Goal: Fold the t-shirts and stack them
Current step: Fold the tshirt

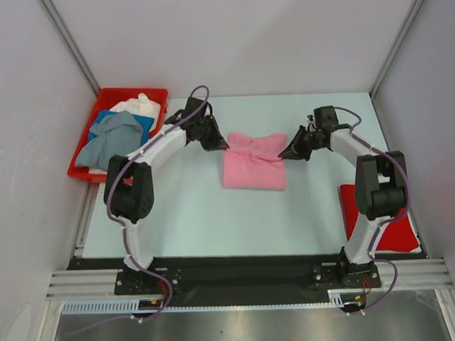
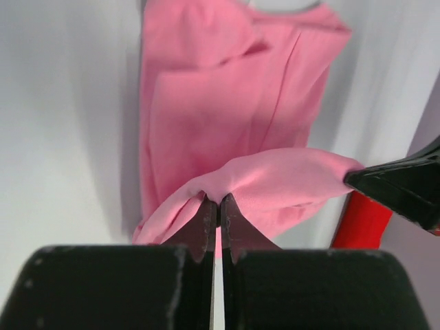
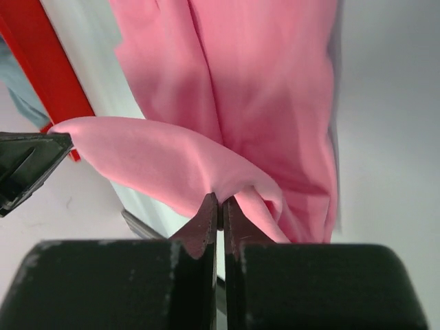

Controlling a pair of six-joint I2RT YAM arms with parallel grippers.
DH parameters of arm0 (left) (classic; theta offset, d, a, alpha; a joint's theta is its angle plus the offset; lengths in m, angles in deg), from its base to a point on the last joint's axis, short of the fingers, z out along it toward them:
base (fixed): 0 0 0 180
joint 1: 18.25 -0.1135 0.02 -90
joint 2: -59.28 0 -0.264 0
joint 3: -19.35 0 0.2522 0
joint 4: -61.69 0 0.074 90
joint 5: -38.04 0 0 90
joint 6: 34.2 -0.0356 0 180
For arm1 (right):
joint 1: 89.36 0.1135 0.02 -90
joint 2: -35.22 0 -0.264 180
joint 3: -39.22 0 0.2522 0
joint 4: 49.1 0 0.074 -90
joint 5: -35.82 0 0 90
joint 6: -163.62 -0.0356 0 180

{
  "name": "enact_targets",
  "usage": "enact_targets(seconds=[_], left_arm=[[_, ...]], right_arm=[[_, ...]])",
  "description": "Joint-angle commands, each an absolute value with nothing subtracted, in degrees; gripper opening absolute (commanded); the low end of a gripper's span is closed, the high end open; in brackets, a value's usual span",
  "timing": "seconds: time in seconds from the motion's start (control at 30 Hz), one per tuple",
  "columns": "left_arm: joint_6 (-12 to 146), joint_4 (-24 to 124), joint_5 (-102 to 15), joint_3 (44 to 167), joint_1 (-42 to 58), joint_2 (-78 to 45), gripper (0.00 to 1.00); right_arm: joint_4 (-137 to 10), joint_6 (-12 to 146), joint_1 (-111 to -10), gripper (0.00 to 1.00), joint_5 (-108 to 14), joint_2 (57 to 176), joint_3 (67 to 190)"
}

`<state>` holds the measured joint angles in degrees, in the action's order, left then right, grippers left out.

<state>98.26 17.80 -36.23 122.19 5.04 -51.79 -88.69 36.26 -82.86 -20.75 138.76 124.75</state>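
Observation:
A light pink t-shirt (image 1: 253, 166) lies partly folded in the middle of the table. Its near edge is lifted and stretched between both grippers. My left gripper (image 1: 225, 146) is shut on the left end of that lifted edge (image 2: 227, 110), the cloth pinched at the fingertips (image 2: 218, 206). At the right end of the lifted edge my right gripper (image 1: 287, 153) is shut on the same shirt (image 3: 268, 89), its tips (image 3: 220, 205) buried in the fold. A red t-shirt (image 1: 390, 228) lies flat at the right, under the right arm. Grey-blue (image 1: 110, 141), blue and white (image 1: 139, 105) shirts sit in the bin.
A red plastic bin (image 1: 84, 138) stands off the table's far left corner. White walls close in the left, back and right sides. Both arm bases sit on the black rail (image 1: 246, 274) at the near edge.

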Motion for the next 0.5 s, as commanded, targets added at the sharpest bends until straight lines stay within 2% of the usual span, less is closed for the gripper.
enact_targets(seconds=[0.0, 0.2, 0.47], left_arm=[[94.7, 15.3, -33.0, 132.3, 3.3, -56.5, 0.00], [95.7, 17.7, -30.1, 140.6, 1.6, -63.1, 0.00], [97.3, 20.9, -25.8, 148.9, 1.0, -70.7, 0.00]], right_arm=[[-90.3, 37.3, -84.0, 0.00, -19.8, 144.0, 132.9], [-92.6, 37.1, -85.0, 0.00, -18.9, 152.0, 145.9], [-91.1, 35.3, -85.9, 0.00, -18.3, 156.9, 151.0]])
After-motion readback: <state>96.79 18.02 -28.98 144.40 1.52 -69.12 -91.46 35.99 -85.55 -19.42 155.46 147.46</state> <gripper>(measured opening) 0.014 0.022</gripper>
